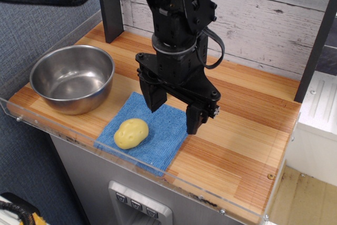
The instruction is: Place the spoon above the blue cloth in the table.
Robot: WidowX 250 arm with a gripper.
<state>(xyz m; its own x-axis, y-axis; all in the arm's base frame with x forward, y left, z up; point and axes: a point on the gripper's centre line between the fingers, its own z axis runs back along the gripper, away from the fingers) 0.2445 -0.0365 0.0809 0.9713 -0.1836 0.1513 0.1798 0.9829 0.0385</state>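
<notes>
The blue cloth (160,139) lies flat near the front edge of the striped wooden table (247,146). My black gripper (174,110) hangs open and empty over the cloth's far right part, one finger (154,97) above its back edge and the other (193,120) at its right edge. The spoon does not show anywhere; it may be hidden behind the arm. A yellow potato (131,133) rests on the cloth's left half.
A steel bowl (72,78) stands at the left of the table. A clear acrylic rim (63,130) runs along the front and left edges. A dark post (111,9) stands at the back left, a white plank wall (263,19) behind.
</notes>
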